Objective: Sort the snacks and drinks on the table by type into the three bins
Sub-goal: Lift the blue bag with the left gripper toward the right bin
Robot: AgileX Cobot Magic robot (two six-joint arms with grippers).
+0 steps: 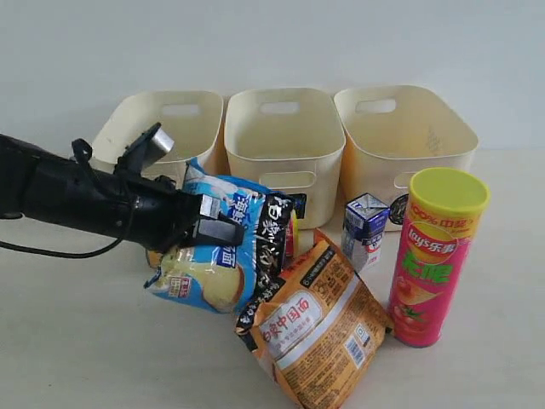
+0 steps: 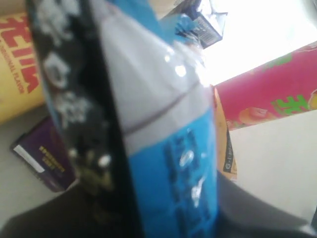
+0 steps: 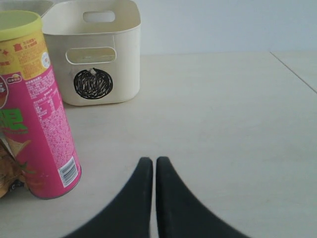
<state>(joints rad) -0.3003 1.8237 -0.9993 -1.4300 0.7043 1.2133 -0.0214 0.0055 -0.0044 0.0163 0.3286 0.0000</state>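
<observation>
Two grippers work here, and we take them in turn. Our left gripper (image 1: 223,230) has its jaws closed on the upper part of a blue-and-white bag (image 1: 200,277), which is tilted up on its lower edge. In the left wrist view that bag (image 2: 168,148) fills the space between the jaws. Part of it, just past the fingertips, is darker, in black and white. An orange bag (image 1: 319,328) lies near the tips, next to the held bag. A yellow-and-red tube (image 2: 17,64) shows close beside the held bag. Further out from the tips stands a small gable-top carton (image 1: 364,226), and beyond it a pink crisp tube (image 1: 434,256), upright. Three cream bins (image 1: 285,128) sit in a row behind the left gripper.

Our right gripper (image 3: 154,166) is empty, its fingers pressed together over bare table (image 3: 223,124). Ahead of it and to one side are the pink tube and the circle-marked bin (image 3: 124,59).
</observation>
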